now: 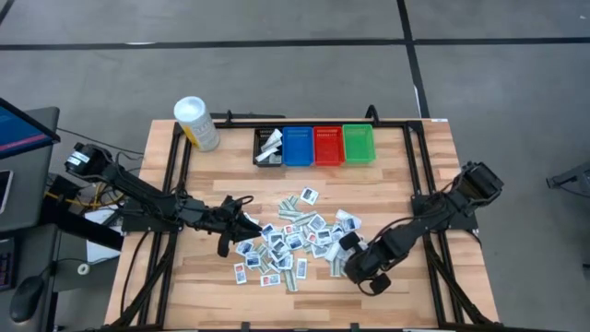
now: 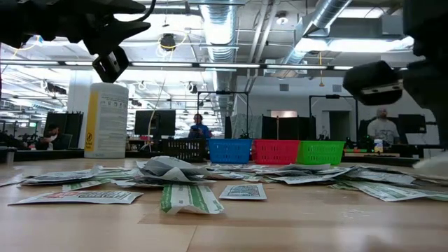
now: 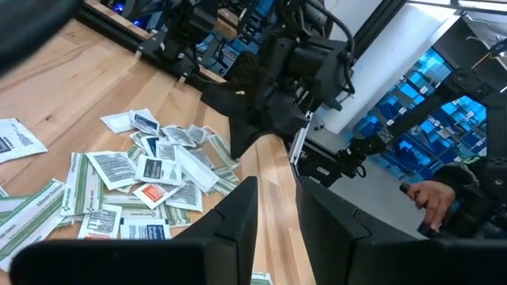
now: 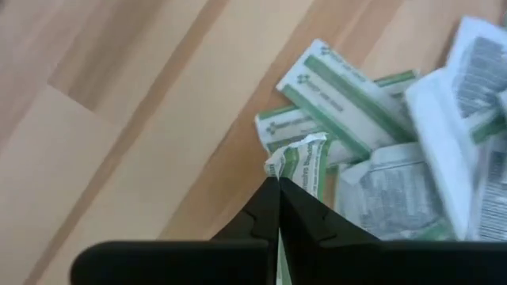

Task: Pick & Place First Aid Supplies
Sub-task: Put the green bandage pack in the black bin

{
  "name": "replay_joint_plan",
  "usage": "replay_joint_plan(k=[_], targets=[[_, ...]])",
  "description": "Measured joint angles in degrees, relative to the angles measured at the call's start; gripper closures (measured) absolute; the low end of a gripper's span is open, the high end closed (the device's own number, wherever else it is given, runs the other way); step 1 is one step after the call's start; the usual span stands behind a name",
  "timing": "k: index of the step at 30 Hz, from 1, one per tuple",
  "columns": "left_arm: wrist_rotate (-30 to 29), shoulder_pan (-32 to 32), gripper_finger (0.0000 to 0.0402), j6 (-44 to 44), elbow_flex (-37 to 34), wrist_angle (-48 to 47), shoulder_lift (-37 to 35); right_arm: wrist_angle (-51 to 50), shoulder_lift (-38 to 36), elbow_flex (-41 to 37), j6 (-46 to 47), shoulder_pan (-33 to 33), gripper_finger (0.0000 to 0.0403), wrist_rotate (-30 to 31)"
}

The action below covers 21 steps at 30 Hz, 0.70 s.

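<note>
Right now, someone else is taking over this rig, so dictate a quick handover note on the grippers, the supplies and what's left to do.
Right gripper: shut on a green-and-white packet, at the right edge of the packet pile.
Left gripper: at the pile's left edge; nothing visibly held, fingers a little apart.
Supplies: almost all packets lie loose mid-table.
Done: the black bin holds some white packets.
Left: the blue bin, red bin and green bin look empty from above; the pile remains to be picked and placed.
</note>
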Motion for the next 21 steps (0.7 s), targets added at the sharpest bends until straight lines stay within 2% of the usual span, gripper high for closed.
replay_joint_plan(k=[10,21], targets=[[0.0,0.0,0.0312,0.0,0.0,0.2,0.0,-6.0,-0.1,4.8,-4.7,-1.0,0.0402,0.1],[0.0,0.0,0.0312,0.2,0.0,1.2,0.0,-6.2,-0.1,9.3,-13.2,-8.9,0.0403,0.2]])
